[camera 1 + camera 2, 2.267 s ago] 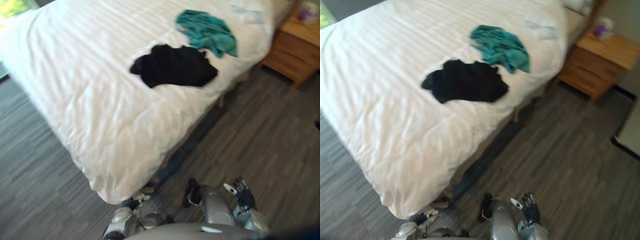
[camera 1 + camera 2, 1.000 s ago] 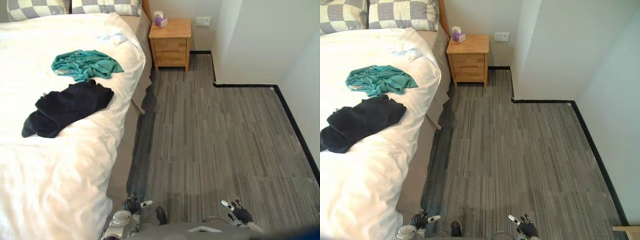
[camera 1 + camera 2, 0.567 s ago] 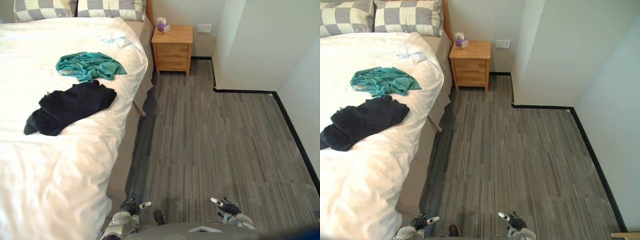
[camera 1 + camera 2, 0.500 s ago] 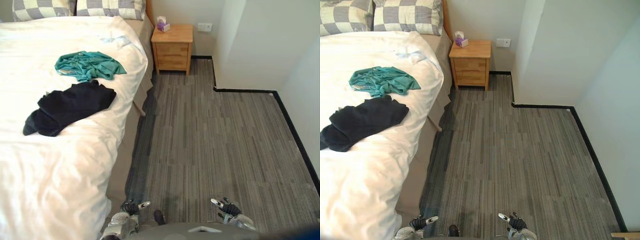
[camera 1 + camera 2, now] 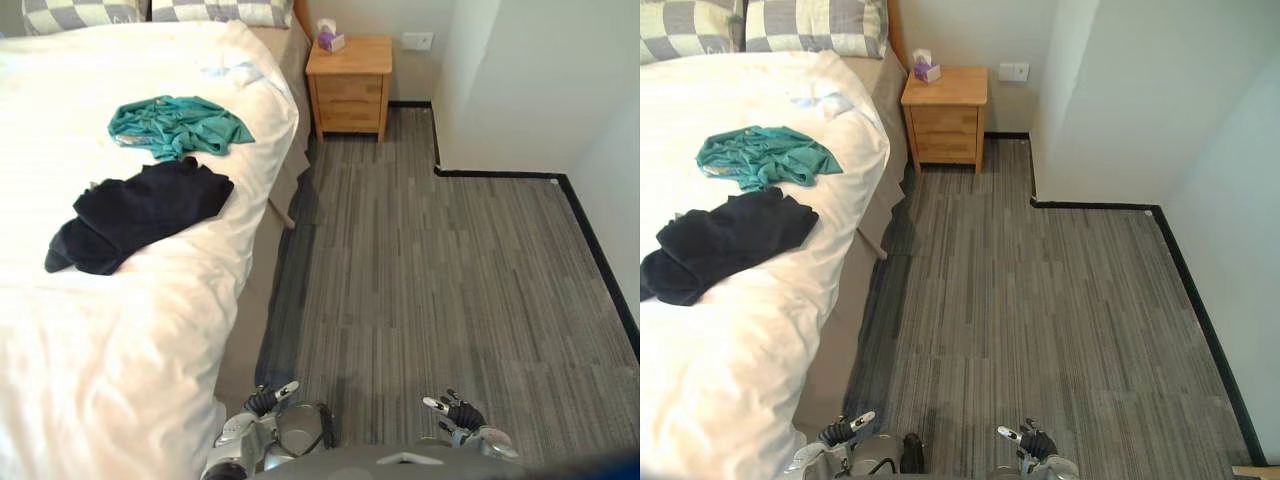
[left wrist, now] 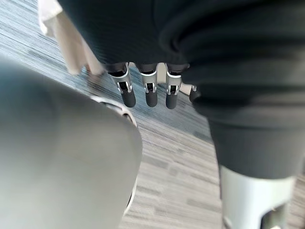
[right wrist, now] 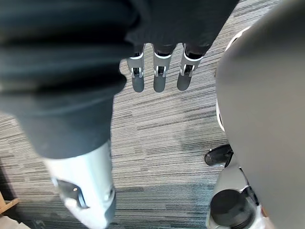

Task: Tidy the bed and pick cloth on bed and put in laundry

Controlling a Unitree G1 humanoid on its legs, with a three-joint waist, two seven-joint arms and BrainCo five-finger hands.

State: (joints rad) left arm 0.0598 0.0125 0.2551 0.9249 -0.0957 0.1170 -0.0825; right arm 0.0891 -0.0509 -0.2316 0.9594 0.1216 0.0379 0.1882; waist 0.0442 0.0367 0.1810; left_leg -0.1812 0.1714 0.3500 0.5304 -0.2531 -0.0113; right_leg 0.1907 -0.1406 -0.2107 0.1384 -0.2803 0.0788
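A black cloth (image 5: 135, 213) lies crumpled on the white bed (image 5: 110, 340), near its right edge. A teal cloth (image 5: 176, 124) lies just beyond it, toward the pillows. Both of my hands hang low by my sides, far from the cloths. My left hand (image 5: 264, 401) shows near the bed's lower corner, and my right hand (image 5: 456, 414) is over the carpet. In the wrist views the left fingers (image 6: 148, 90) and the right fingers (image 7: 159, 76) hang straight and hold nothing.
A wooden nightstand (image 5: 350, 84) with a tissue box (image 5: 329, 36) stands at the head of the bed. Checked pillows (image 5: 810, 25) lie at the bed's top. White walls (image 5: 530, 80) with a black skirting bound the grey carpet (image 5: 440, 270) on the right.
The camera swung from the bed's foot to its right side, then dipped slightly. The cloths lie as before. Both hands stay low and empty.
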